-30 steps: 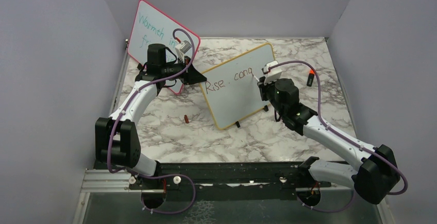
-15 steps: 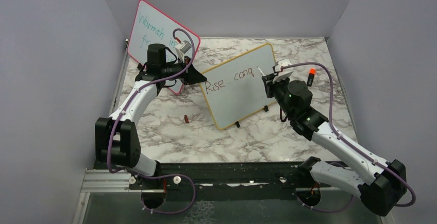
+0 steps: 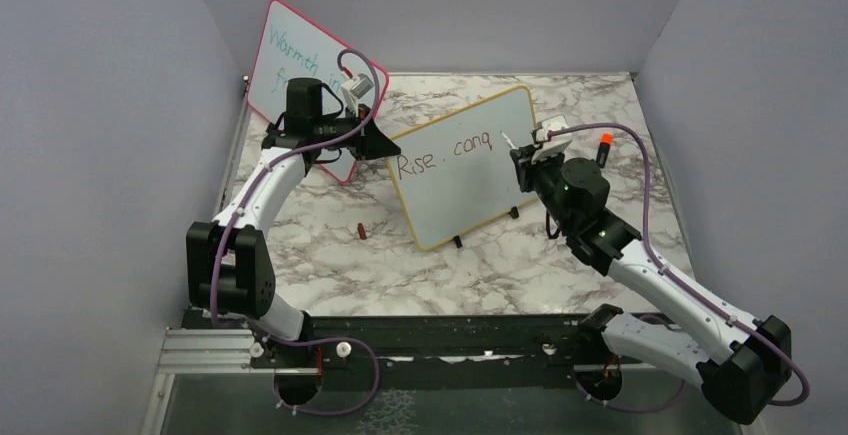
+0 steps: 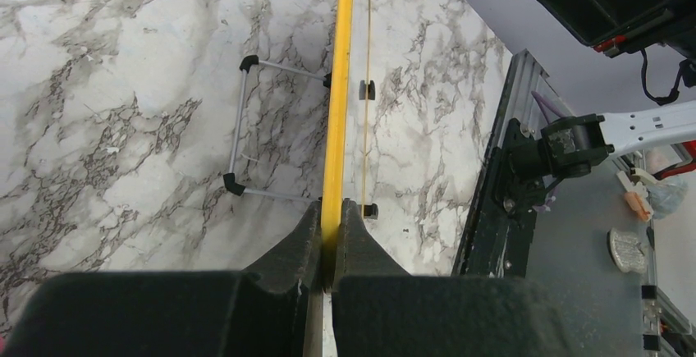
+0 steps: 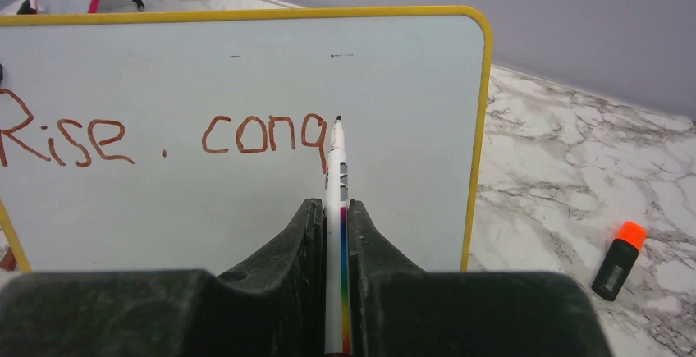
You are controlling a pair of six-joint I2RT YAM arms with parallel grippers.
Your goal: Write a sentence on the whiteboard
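1. The left tool [image 4: 331, 209] is shut on the yellow frame of the whiteboard [image 4: 340, 86], which runs edge-on straight ahead of it. This clamp should be firm enough that the board does not rock under pen pressure.
2. The right tool [image 5: 334, 209] is pinched tight on the marker [image 5: 336, 152], which projects forward to the board face.
3. The sentence [image 5: 115, 139] reads "Rise . conq", left of the tip, which sits just beside the "q". Tip contact cannot be confirmed from these views.
4. Recommendation: start the "u" just right of the "q", on the same baseline, with light, even pressure. Space ahead to the frame is short, so keep the letters narrow.
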